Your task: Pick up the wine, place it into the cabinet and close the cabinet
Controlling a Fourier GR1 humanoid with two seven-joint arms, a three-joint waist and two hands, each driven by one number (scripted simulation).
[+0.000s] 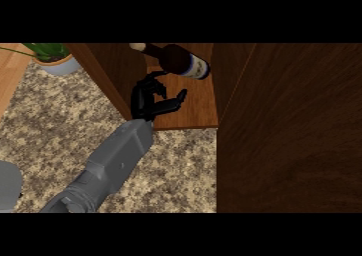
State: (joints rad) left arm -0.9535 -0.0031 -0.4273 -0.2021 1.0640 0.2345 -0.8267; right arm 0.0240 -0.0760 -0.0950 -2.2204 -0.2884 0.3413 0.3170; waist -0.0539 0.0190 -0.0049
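Head view, looking steeply down. Can see the wine bottle tipped over at a slant inside the open cabinet, neck raised off the wooden shelf and pointing toward the view's left, pale label facing out. Not held by anything.

Got the left hand just below the bottle, sitting over the shelf's front-left part. Fingers apart and only loosely bent, thumb sticking out to the right, nothing clamped between them. Looks like the topmost fingertip ends very near the bottle's shoulder; can't tell whether touching or just short of it. Grey forearm running down and left from the hand, across the table with its speckled stone top, to the bottom edge.

Over on the right, a big dark wooden panel filling most of that side, probably the cabinet's door swung open, so not shut yet. Up in the top-left corner, a pale plant pot with green leaves standing on the table next to the cabinet's side wall. Also a rounded grey shape at the lower-left edge; can't tell what.
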